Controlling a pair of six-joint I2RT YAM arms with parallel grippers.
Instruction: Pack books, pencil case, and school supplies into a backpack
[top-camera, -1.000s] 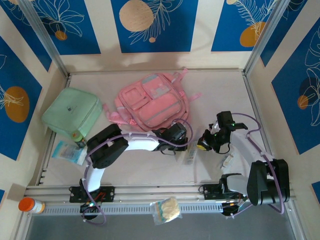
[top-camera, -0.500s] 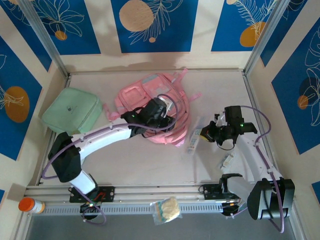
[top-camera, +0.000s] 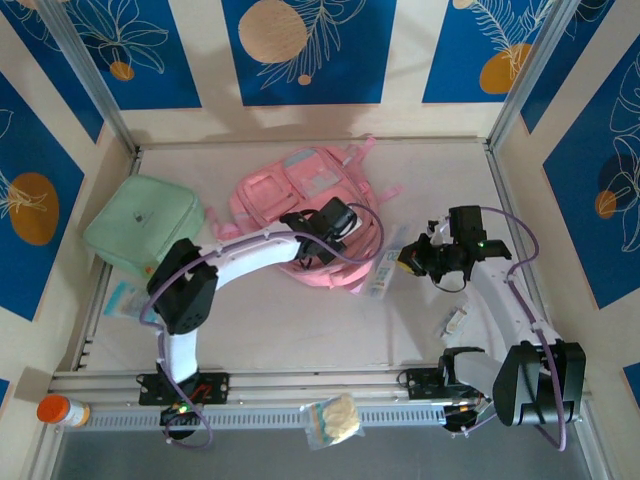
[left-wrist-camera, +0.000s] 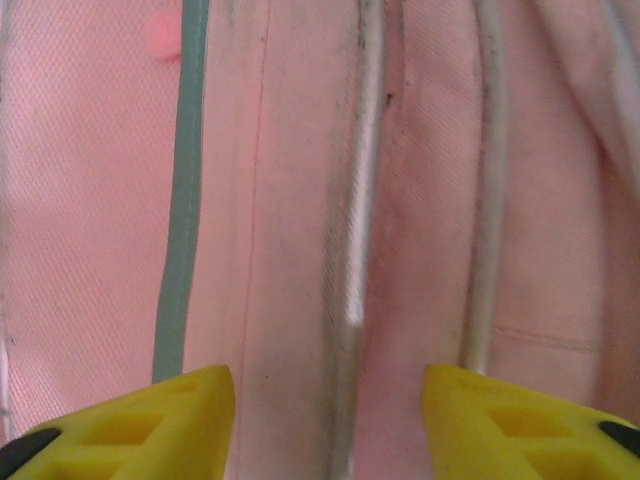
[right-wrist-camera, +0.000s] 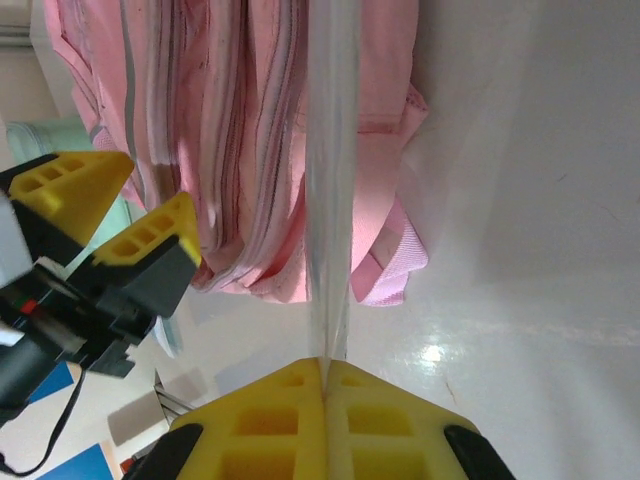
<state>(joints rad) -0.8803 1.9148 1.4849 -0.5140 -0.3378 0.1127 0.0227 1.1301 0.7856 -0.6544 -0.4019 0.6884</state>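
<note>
**Packet ready, mouth not held**

My right claw (right-wrist-camera: 327, 372) is clenched on the packet (right-wrist-camera: 330, 190), just beside the backpack (top-camera: 290, 190) lying mid-way across the desk (top-camera: 300, 330). My left claw (left-wrist-camera: 322, 405) hangs released over pink fabric. I'd pinch a zip edge, lift, then slide the packet in flat.

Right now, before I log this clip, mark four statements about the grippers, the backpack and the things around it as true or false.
1. The right gripper is shut on a thin flat packet. True.
2. The left gripper is clamped on a strap of the backpack. False: its jaws stand apart over the pink fabric, holding nothing.
3. The mint-green pouch lies to the right of the backpack. False: it lies to its left.
4. An orange-capped bottle sits at the near left corner. True.
</note>
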